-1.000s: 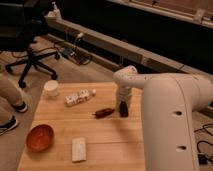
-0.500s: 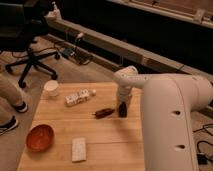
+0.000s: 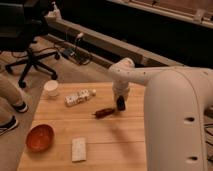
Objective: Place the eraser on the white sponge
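Observation:
My gripper (image 3: pixel 120 104) hangs from the white arm over the middle right of the wooden table (image 3: pixel 125 145), its dark tip well above the table surface. I cannot make out the black eraser as a separate thing; it may be hidden at the dark gripper tip. The white sponge (image 3: pixel 78 148), a pale speckled block, lies flat near the table's front left, well away from the gripper toward the front left. A reddish-brown elongated object (image 3: pixel 104 112) lies just to the left of the gripper.
A white cup (image 3: pixel 50 88) stands at the back left. A small white bottle with dark markings (image 3: pixel 75 98) lies beside it. A red-orange bowl (image 3: pixel 40 137) sits at the front left. An office chair (image 3: pixel 27 45) stands behind the table.
The gripper has shifted up and to the left. Nothing else on the table has moved.

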Controlling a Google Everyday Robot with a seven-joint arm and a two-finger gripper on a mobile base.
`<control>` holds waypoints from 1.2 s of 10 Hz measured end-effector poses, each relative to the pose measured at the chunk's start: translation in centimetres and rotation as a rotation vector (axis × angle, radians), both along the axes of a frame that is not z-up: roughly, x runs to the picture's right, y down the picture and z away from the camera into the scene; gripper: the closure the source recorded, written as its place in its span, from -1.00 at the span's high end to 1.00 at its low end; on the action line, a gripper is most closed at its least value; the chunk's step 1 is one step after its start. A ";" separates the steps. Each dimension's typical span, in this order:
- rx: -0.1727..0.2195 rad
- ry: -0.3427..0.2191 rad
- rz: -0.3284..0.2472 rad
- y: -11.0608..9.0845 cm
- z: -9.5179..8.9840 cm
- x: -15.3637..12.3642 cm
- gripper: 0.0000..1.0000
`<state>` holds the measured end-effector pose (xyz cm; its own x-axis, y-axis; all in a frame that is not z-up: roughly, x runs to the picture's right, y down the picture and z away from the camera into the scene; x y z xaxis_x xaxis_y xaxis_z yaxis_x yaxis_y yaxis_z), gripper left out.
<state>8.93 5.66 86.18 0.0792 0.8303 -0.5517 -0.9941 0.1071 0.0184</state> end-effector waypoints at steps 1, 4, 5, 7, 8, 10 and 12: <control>0.023 -0.018 -0.042 -0.3 -1.5 -1.2 -0.95; 0.076 -0.109 -0.207 1.0 -7.2 -6.6 -0.95; 0.076 -0.146 -0.266 2.3 -8.9 -8.5 -0.95; 0.047 -0.236 -0.385 6.1 -11.6 -12.9 -0.95; 0.036 -0.271 -0.418 7.4 -12.3 -14.4 -0.95; -0.001 -0.367 -0.487 10.4 -13.7 -17.9 -0.95; -0.036 -0.433 -0.540 12.6 -14.0 -20.1 -0.95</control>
<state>-11.13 18.22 72.16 0.6956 0.5945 -0.4033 -0.7184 0.5820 -0.3810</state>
